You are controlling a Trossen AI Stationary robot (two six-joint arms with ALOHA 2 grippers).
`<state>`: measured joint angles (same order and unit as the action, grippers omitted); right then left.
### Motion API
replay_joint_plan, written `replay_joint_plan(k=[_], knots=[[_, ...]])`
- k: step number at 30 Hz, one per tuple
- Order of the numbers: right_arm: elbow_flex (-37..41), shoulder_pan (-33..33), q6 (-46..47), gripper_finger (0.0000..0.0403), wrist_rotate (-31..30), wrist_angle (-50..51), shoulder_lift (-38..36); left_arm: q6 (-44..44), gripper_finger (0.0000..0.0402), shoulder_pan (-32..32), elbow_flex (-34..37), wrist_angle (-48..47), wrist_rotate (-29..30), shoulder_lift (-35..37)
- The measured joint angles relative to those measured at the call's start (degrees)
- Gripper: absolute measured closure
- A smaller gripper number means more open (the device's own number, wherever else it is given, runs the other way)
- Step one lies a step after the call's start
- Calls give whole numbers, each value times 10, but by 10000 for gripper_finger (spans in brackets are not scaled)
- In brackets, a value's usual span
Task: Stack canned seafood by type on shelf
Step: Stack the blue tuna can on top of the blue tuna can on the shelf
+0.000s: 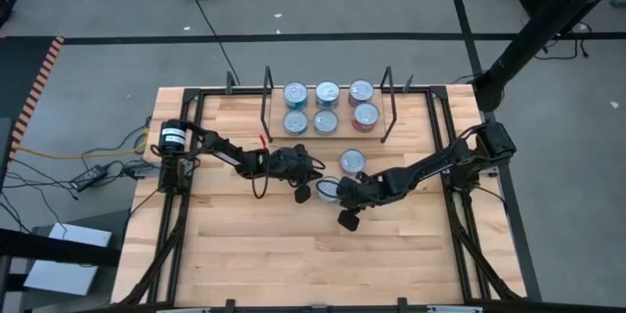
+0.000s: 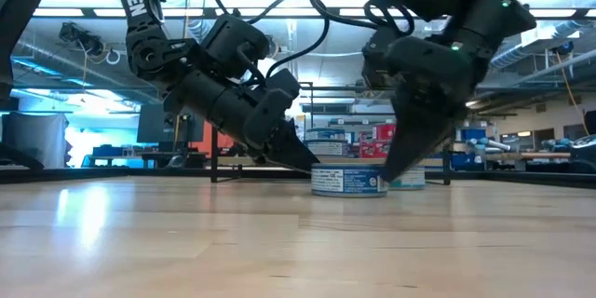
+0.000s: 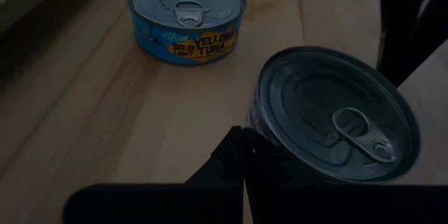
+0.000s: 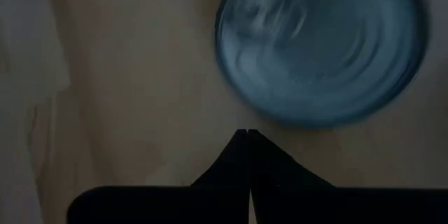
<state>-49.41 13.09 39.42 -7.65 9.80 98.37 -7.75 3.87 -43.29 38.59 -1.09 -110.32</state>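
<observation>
Flanking a loose tin [image 1: 330, 190] on the bench [image 1: 245, 254], the left claw [image 1: 311, 185] and right claw [image 1: 344, 196] both have fingers pressed together, empty. Six tins [image 1: 327, 108] sit on the shelf [image 1: 328, 135] beyond it, another tin [image 1: 352, 161] between.

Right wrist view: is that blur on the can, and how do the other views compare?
Right wrist view: the can is smeared and the frame is dim. Left wrist view: dark as well, but both cans are sharp, the near can and the yellow-lettered tuna can. Low view: bright ceiling lights glare off the table.
</observation>
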Motion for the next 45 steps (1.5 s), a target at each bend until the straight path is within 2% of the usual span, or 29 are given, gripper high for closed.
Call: replay_joint_plan(k=[6,13,28,45], knots=[[0,-17,0,398,-7,-54,-1,2,398,-2,0,-5,5,0],[0,-28,8,398,-9,-72,-20,2,398,-2,0,-10,8,0],[0,-36,75,398,-56,-121,-53,2,398,-5,0,-5,-57,1],[0,-64,96,398,-54,-149,-53,17,398,-23,0,-9,-55,1]])
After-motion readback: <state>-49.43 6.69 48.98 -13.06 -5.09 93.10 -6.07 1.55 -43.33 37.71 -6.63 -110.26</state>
